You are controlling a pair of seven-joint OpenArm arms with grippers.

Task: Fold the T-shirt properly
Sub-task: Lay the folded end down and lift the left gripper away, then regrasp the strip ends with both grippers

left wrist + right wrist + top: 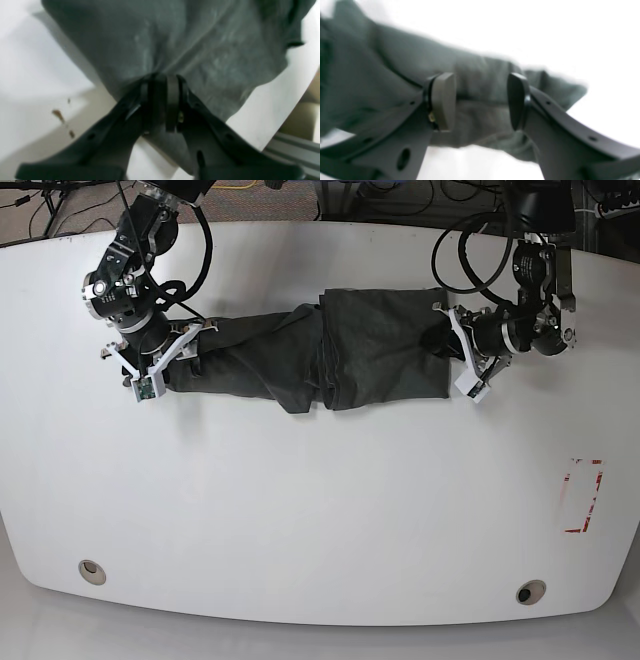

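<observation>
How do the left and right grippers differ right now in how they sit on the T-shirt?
The left gripper has its jaws pinched together on a bunched edge of the T-shirt; the right gripper has its jaws spread apart, with cloth between them but not clamped. In the base view the left gripper is at the shirt's right end, the right gripper at its left end. Both sit at the shirt's ends, well above the white table.

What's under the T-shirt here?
The white table shows all around the T-shirt, which lies bunched in a long strip. Whatever is beneath its folds is covered. Its ends are at the left claw and the right claw.
</observation>
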